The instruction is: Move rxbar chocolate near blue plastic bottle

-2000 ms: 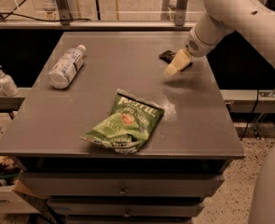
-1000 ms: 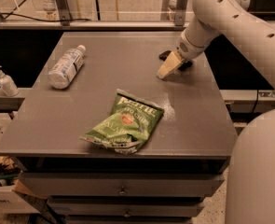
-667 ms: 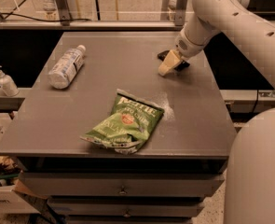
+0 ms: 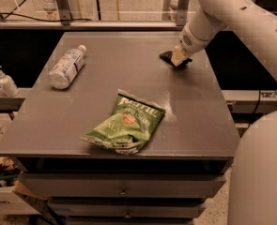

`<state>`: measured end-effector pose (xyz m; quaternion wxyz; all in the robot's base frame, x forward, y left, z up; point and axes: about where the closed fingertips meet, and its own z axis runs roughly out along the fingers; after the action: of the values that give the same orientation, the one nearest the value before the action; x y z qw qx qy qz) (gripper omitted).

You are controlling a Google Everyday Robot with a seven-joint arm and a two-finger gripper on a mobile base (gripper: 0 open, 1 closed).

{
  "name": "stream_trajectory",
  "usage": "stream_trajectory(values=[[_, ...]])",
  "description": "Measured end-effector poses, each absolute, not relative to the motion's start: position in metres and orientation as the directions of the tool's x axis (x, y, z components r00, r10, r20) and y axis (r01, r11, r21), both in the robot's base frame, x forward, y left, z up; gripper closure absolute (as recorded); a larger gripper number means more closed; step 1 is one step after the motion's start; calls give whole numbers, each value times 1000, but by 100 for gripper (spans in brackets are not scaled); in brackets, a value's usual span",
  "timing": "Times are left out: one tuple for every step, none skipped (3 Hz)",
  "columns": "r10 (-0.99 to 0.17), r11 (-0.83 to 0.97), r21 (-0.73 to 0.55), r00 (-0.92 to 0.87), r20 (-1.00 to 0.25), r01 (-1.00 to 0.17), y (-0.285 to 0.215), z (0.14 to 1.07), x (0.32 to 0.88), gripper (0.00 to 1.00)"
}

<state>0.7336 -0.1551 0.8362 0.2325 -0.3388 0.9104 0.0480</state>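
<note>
end effector (image 4: 179, 57): pale tip, down at the table (image 4: 128, 74) top in the far-right part, right on top of the rxbar chocolate; looks to be touching it
end effector state: cannot tell whether spread or pinching, the tip and the packet overlap
arm (image 4: 232, 18): white, perforated shell, comes in from the upper right and slopes down-left to the end effector
rxbar chocolate (image 4: 166, 56): small dark flat packet, lying on the table near the far-right corner; both its ends show, sticking out from under the end effector, the middle is hidden
blue plastic bottle (image 4: 66, 67): clear, pale label, white cap; lying on its side in the far-left part of the table, cap pointing to the far edge and a bit right, base toward the left edge
rxbar vs bottle: well apart, on opposite sides of the table, bare table top between them
chip bag (image 4: 126, 124): green, crinkled, lying flat near the front edge, about mid-width; apart from both the bottle and the rxbar
table: grey flat top, pale glare patch just right of the chip bag
drawers (image 4: 124, 190): two grey fronts with small knobs below the table top
pump dispenser (image 4: 5, 81): small, white, upright on a low ledge left of the table, off the table top
robot body (image 4: 262, 172): big white rounded shape at lower right, beside the table's front-right corner
</note>
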Motion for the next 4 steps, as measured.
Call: stream_trajectory(values=[[-602,759,-74,-654,-459,-647,-157,847,729,100],[-608,738,-55,-627,-487,-672,-146,864,722,100],[-611,707,-30,-589,-529,-707,-125,882,716,100],[-599,676,4,-552,-580,-737,-105,899,712,100]])
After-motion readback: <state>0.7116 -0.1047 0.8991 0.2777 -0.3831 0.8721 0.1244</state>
